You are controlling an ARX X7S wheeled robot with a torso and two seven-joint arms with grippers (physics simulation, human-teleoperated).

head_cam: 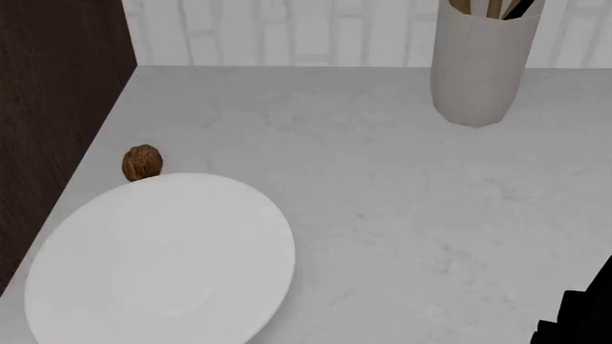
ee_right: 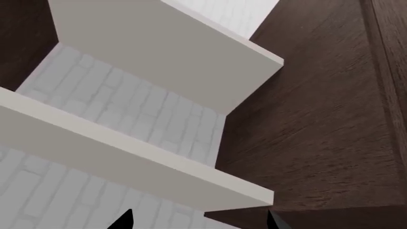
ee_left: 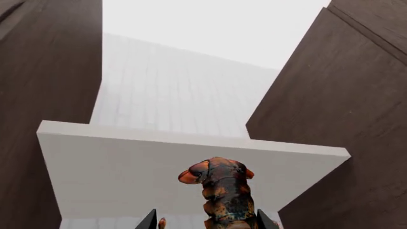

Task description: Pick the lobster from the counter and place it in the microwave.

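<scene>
Left gripper (ee_left: 207,224) jaws clamped on the lobster (ee_left: 221,193), held up in the air facing a white shelf (ee_left: 127,162) between dark cabinets (ee_left: 45,95). Right gripper (ee_right: 198,220) jaws spread, holding nothing. Desk (head_cam: 402,208): plate (head_cam: 163,261), walnut (head_cam: 142,163) touching its rim, utensil holder (head_cam: 481,61).
</scene>
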